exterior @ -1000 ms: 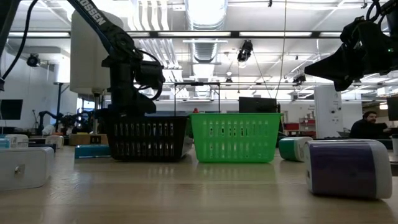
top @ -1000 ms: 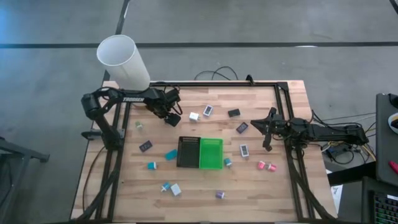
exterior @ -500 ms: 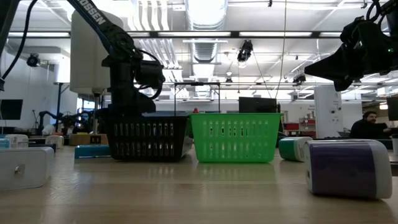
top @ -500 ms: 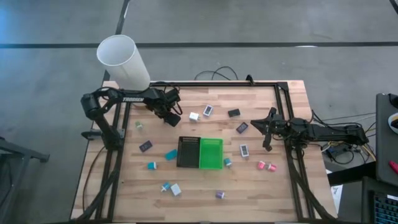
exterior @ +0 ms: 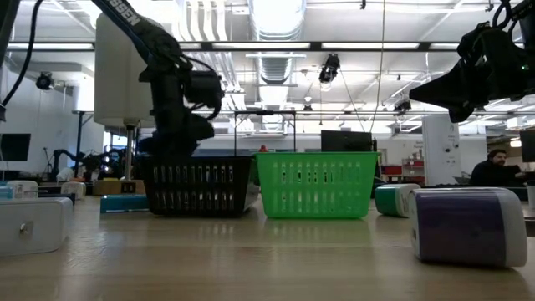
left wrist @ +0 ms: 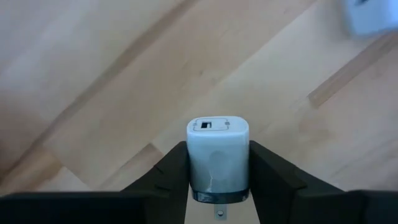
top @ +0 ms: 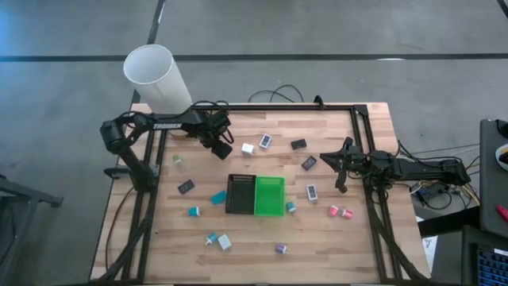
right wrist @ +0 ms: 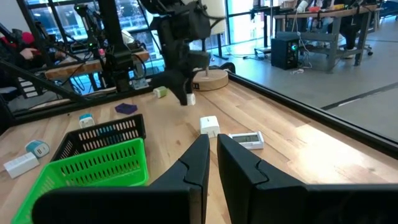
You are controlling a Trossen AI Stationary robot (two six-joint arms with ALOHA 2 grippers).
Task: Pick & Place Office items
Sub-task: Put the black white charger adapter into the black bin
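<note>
My left gripper (top: 222, 150) hangs over the far left of the table, pointing down and shut on a small white block (left wrist: 217, 152). The right wrist view shows them too, gripper (right wrist: 186, 93) above block (right wrist: 191, 99). Other office items lie loose on the wood: a white cube (top: 248, 148), a white and purple piece (top: 265, 141), a black piece (top: 298, 144), pink pieces (top: 340, 211) and teal pieces (top: 193, 211). My right gripper (top: 340, 168) waits shut and level above the right side, holding nothing. My left gripper pinches the white block by two opposite sides (left wrist: 194, 167) between its two fingers (left wrist: 171, 171), from above, pointing down. The block's slotted end (left wrist: 214, 124) faces away from the table. In the right wrist view the block hangs just clear of the wood.
A black basket (top: 240, 195) and a green basket (top: 269, 196) stand side by side at the table's middle. A tall white cylinder (top: 156, 78) stands at the far left corner. A dark frame rail (top: 278, 106) runs along the far edge.
My left gripper has risen a little above the far left of the table, as the low view shows. My right arm has kept still.
</note>
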